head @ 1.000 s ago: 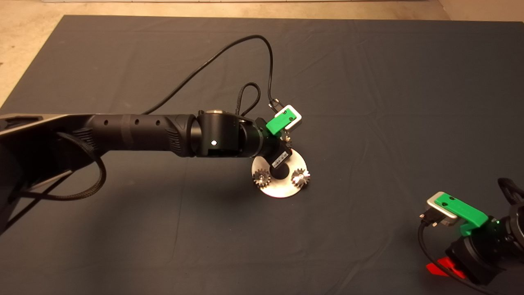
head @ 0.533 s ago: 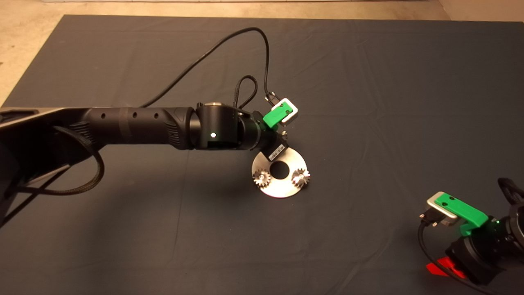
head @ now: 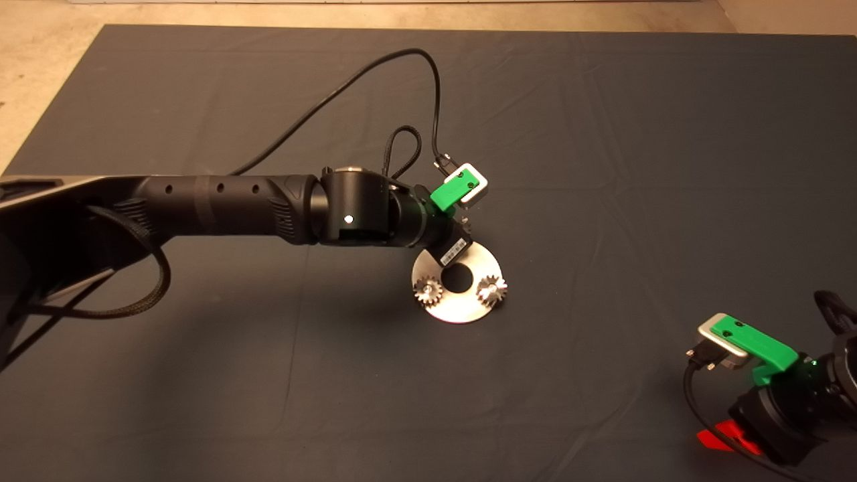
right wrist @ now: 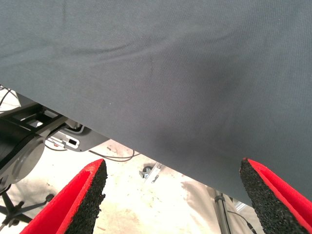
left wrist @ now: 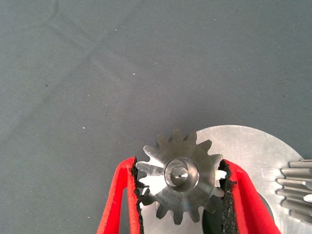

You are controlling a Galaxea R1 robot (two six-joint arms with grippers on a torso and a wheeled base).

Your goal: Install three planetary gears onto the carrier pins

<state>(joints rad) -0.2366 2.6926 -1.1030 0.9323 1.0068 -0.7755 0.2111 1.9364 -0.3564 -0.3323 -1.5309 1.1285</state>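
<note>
Left gripper (left wrist: 179,195) pads flank gear 3 (left wrist: 179,176), held above its carrier pin (left wrist: 178,173) at the disc (head: 462,309) far rim; contact uncertain. Gears 1 (head: 426,290) and 2 (head: 491,290) mounted. Lower straight down, no twist. Right gripper (right wrist: 173,197) parked wide, lower right.

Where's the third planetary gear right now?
In the left wrist view, the third gear sits between the left gripper jaws, over a pin on the disc, beside another gear.

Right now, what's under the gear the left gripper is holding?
Under the third gear, between the left gripper pads, lies the silver disc. A pin tip shows in its hole; the pin's base is covered.
</note>
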